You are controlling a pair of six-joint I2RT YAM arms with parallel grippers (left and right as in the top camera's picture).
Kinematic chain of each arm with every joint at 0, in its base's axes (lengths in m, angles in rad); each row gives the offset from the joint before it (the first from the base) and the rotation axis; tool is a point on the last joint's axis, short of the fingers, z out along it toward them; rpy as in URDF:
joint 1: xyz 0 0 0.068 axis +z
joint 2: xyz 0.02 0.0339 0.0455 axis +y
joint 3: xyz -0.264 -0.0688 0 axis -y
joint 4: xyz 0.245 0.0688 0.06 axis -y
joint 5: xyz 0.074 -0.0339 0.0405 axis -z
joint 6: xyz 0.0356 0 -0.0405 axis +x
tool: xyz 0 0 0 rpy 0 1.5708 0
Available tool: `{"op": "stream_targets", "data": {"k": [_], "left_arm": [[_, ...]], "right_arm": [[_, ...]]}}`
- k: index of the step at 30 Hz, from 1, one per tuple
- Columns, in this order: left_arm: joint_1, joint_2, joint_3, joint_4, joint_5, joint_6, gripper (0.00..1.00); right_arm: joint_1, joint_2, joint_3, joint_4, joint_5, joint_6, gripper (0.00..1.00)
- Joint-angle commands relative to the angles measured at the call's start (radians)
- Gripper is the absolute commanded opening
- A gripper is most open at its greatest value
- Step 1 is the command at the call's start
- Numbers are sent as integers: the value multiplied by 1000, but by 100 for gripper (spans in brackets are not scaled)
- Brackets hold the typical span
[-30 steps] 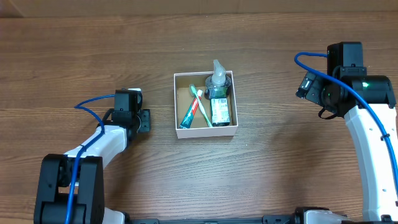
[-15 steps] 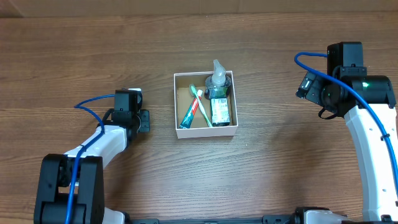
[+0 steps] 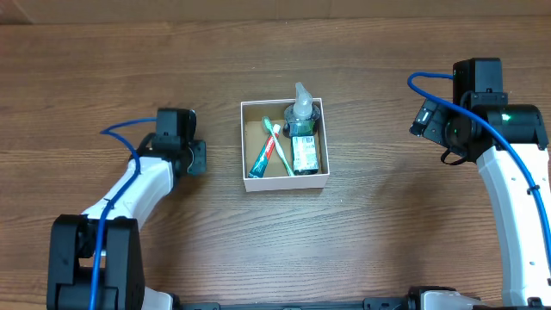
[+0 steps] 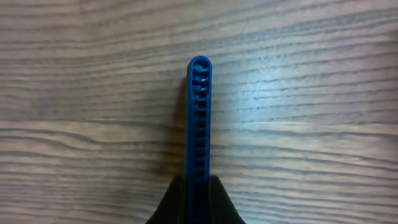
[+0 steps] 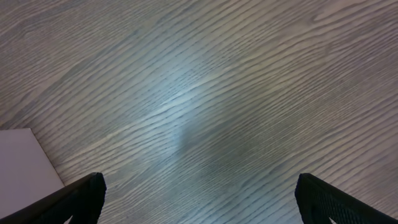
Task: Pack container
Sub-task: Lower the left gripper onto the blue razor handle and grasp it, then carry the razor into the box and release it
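**Blue strip in my grip, box next**

My left fingers (image 4: pixel 176 202) are clamping a narrow blue toothed plastic strip (image 4: pixel 199 112), left of the white-walled square cardboard container (image 3: pixel 284 182). I should be carrying it level and lowering it lengthwise. My right fingers (image 5: pixel 81 196) are hanging spread, empty, right of it.

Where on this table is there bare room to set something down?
Wide bare wood lies between the container and the right gripper, and in front of it. Crowded: inside the container; the gap toward the left gripper is narrow.

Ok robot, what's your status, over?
Left gripper shut on blue strip, left of container. Right gripper open, empty. Container holds toothpaste, toothbrush, bottle. Nothing blocking it.
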Motion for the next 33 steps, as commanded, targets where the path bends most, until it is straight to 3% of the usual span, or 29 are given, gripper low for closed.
{"op": "stream_targets", "data": {"k": [1,6,13,18,27,33], "left_arm": [[3,11,130,-77,23,-11,4],[-16,11,313,-226,114,-92,4],[-95,11,462,-298,222,-223,4],[-197,11,484,-273,248,-414,4],[-354,11,483,-268,209,-495,4],[-383,11,481,-279,175,-517,4]], "right_arm": [[-3,-2,7,5,13,-2,100],[-3,-2,7,5,13,-2,100],[-3,-2,7,5,13,-2,100],[-3,-2,7,5,13,-2,100],[-3,-2,7,5,13,-2,100],[-3,-2,7,5,13,-2,100]]}}
